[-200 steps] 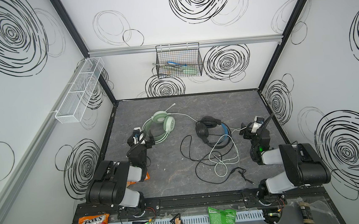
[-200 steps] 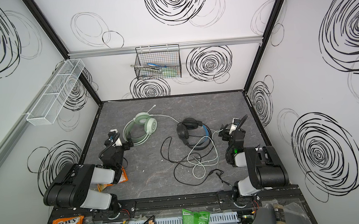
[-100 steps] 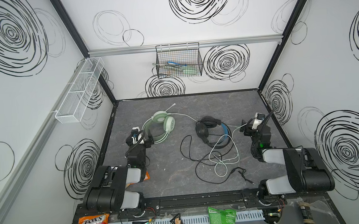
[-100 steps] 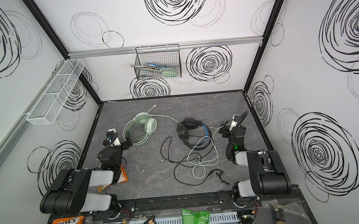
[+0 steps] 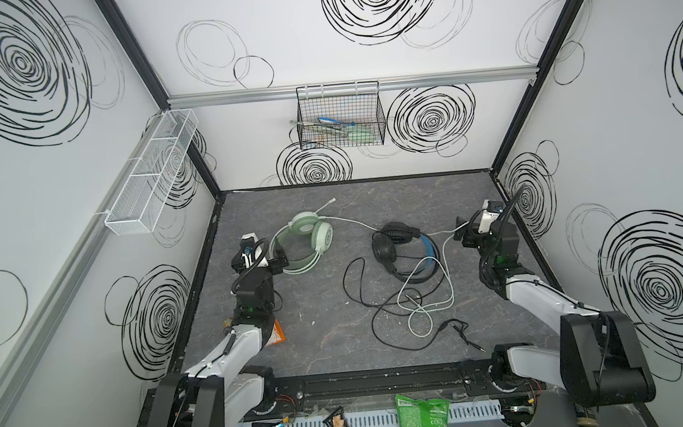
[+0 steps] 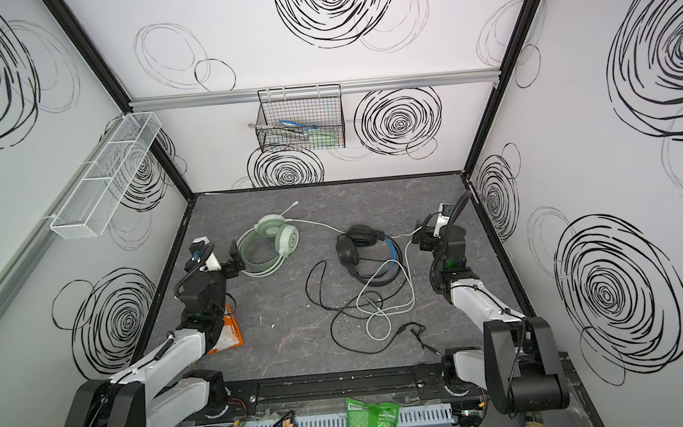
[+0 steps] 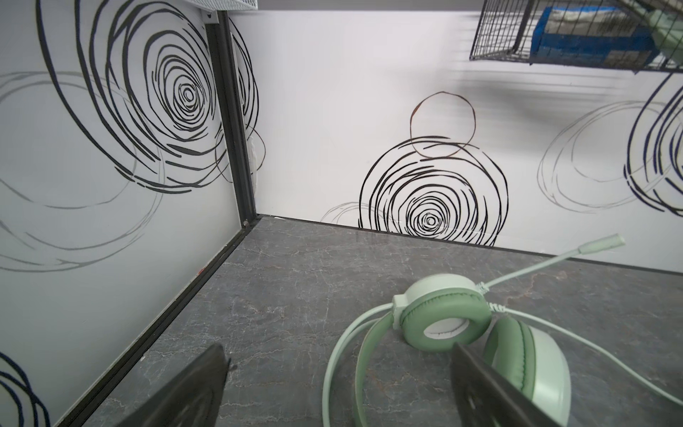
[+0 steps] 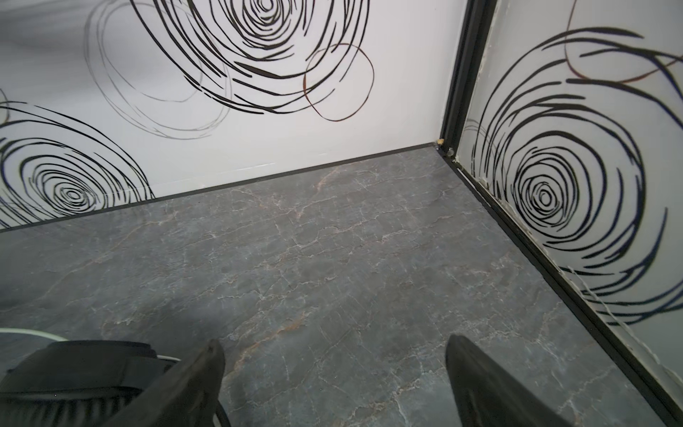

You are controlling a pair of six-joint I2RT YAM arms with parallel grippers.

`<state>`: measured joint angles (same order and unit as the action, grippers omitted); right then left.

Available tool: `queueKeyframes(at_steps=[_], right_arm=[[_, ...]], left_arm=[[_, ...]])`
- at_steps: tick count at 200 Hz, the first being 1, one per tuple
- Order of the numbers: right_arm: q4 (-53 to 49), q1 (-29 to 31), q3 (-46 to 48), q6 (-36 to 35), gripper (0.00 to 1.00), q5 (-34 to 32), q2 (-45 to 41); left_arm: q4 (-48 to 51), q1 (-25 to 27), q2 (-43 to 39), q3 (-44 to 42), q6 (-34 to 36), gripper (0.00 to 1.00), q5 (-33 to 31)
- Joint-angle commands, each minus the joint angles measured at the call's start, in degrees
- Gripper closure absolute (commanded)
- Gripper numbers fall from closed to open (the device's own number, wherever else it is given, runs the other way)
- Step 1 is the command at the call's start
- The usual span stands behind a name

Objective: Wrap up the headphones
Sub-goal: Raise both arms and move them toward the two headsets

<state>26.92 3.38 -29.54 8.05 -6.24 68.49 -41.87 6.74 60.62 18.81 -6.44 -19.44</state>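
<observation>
Headphones (image 5: 319, 241) are laid on the table (image 5: 320, 341): a mint-green headset (image 6: 287, 239) with mic boom just beside the left end effector (image 5: 271, 255), a black, blue-lined headset (image 5: 384, 253) near the right end effector (image 5: 462, 233), their cables (image 5: 409, 299) tangled. Both end effectors are held wide apart, empty.

mint-green headset (image 5: 306, 242) lying flat, left; black headset (image 5: 401, 249) centre, cables (image 5: 417, 300) tangled

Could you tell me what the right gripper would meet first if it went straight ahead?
Probably only the table, then the back wall; the right gripper points past the black headset, though depth is unclear.
</observation>
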Motion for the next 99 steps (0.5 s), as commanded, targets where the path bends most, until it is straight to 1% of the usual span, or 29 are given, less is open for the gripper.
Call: queueKeyframes(at_steps=[1,14,31,63,79,99], right_arm=[[-9.0,1.1,-2.2,1.2,0.03,3.5,-4.3],[-9.2,1.4,-1.7,0.3,0.03,4.5,-6.8],[-9.3,1.8,-1.8,1.0,0.03,6.2,-9.2],[-15.1,4.0,-6.9,0.4,0.03,8.2,-9.2],[-17.1,6.6,-9.1,-0.5,0.03,7.6,-8.5],[-19.3,9.9,-12.0,-1.6,0.03,7.8,-6.7]], left_arm=[[17.6,2.2,-1.8,7.6,-6.7,0.04,-5.7],[24.1,2.5,-2.7,10.6,-8.8,0.04,-3.8],[30.6,2.6,-4.2,14.2,-11.4,0.04,-1.6],[37.9,2.5,-6.2,19.4,-14.9,0.04,2.2],[40.3,2.6,-5.0,22.2,-16.2,0.04,4.4],[42.0,2.9,-0.9,26.3,-16.3,0.04,9.6]])
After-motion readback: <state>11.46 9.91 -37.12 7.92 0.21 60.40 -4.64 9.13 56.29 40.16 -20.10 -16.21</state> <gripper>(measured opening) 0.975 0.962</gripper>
